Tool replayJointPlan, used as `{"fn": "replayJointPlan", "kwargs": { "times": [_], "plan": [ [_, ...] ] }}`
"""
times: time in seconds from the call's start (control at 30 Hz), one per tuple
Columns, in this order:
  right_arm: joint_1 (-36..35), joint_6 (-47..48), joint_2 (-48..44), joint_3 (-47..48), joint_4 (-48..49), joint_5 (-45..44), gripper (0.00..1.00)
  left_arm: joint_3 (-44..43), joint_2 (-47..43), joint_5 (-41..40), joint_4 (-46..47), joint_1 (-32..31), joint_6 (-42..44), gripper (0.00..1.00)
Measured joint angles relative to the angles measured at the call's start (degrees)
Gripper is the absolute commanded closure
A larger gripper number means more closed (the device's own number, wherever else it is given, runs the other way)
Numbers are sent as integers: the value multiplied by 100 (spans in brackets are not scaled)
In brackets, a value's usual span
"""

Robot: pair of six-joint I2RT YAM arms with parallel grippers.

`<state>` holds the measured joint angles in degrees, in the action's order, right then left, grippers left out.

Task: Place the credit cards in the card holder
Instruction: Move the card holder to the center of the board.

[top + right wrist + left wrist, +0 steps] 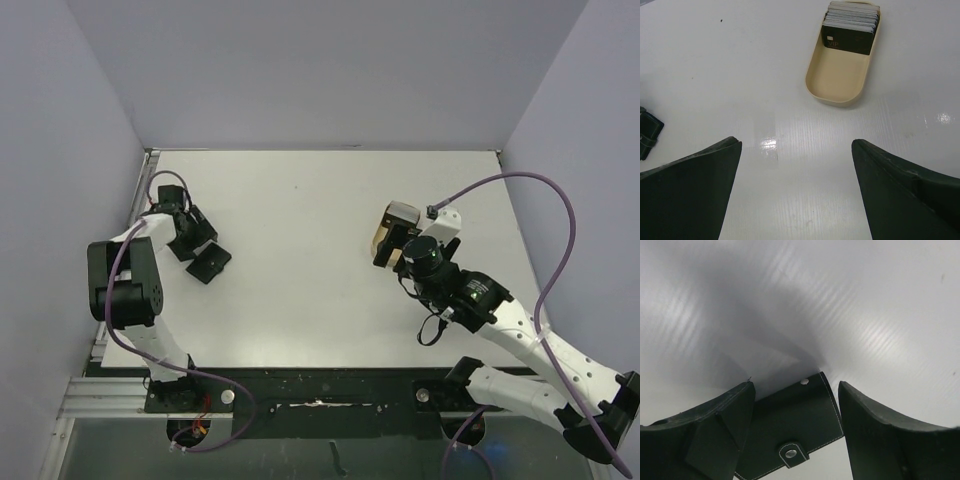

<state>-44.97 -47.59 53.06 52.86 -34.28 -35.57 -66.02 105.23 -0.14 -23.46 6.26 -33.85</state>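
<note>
Cards (850,25) are sitting packed together at the far end of a beige oval tray (837,80), the nearest one dark with a gold chip and gold lettering, while the near half of the tray is showing bare. From above, the tray (381,238) is lying on the right side of the white table (300,260), with the cards (402,213) at its far end and the right arm reaching over its near part. The right gripper (796,144) is hanging above the table short of the tray, its jaws standing wide and holding nothing. Well apart, on the table's left side, the black holder (208,262) is lying closed and flat, its white-stitched snap strap facing up. In the left wrist view the holder (795,435) is lying between the fingers of the left gripper (795,387), whose jaws are spread wide around it and not gripping it; one finger (715,430) is overlapping the holder's edge, though whether it is touching cannot be told, and the other finger (890,440) is standing just clear. A corner of the holder (647,132) is also peeking in at the left edge of the right wrist view.
</note>
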Motion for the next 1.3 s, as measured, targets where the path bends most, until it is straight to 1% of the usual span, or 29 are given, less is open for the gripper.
{"fn": "replayJointPlan", "kwargs": {
  "times": [0.1, 0.23, 0.4, 0.5, 0.63, 0.83, 1.0, 1.13, 1.3],
  "plan": [
    [0, -13, -70, -42, -83, -31, 3, 398, -315, 103, 20, -173, -33, 36],
    [0, -68, -153, -42, -195, -68, 2, 955, -791, 168, 17, -568, -168, 37],
    [0, -173, -297, -44, -382, -72, 2, 1646, -1434, 291, 39, -1364, -442, 39],
    [0, -264, -376, -44, -479, -59, 2, 1969, -1714, 542, 146, -1759, -660, 41],
    [0, -334, -446, -44, -616, 35, 2, 2173, -1915, 748, 151, -2118, -944, 40],
    [0, -505, -457, -42, -846, 188, 3, 2260, -2354, 638, -94, -2625, -1051, 38],
    [0, -564, -455, -37, -997, 284, 2, 2896, -3012, 686, -24, -2970, -1241, 38],
    [0, -584, -428, -17, -1106, 330, 2, 3375, -3281, 890, 96, -3257, -1515, 40],
    [0, -603, -321, 22, -1209, 481, 2, 3462, -3427, 1049, 350, -3410, -1700, 44]
  ]
}}
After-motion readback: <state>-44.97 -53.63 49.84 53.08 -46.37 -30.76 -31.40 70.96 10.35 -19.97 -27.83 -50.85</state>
